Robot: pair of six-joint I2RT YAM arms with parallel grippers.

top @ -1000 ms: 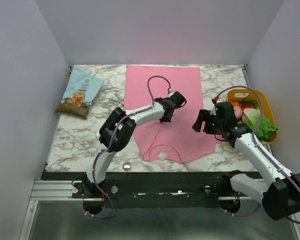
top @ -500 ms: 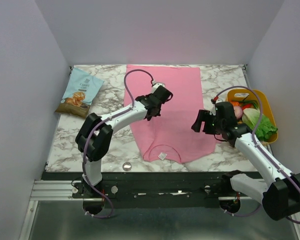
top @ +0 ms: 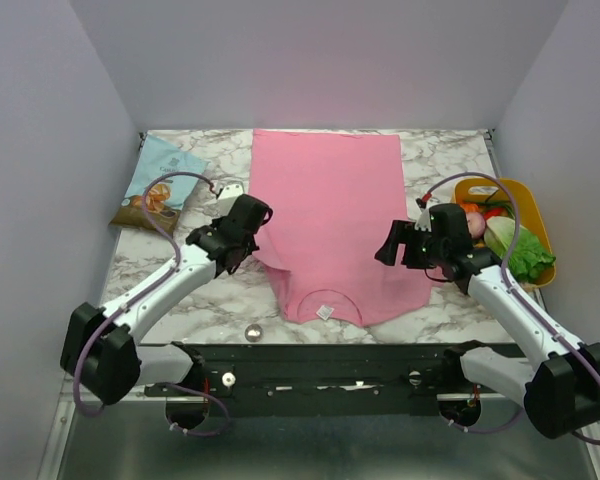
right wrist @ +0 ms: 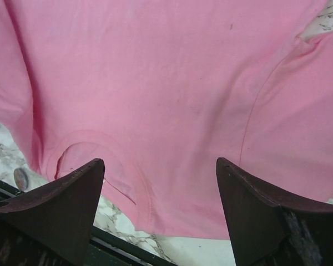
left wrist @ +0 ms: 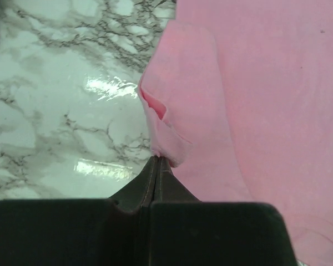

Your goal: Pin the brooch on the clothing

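Note:
The pink T-shirt lies flat on the marble table, neckline and white label toward the near edge. The brooch, a tiny silvery disc, lies on the marble left of the neckline; it also shows in the right wrist view. My left gripper is at the shirt's left edge, shut on the tip of the left sleeve, its closed tips pinching the fabric. My right gripper is open and empty, hovering over the shirt's right side.
A blue snack bag lies at the back left. A yellow basket with vegetables stands at the right edge, close behind my right arm. The table's black front rail runs just in front of the brooch.
My left arm has swung from over the shirt's middle out to its left edge, drawing the left sleeve outward. My right gripper has shifted slightly left and stays open.

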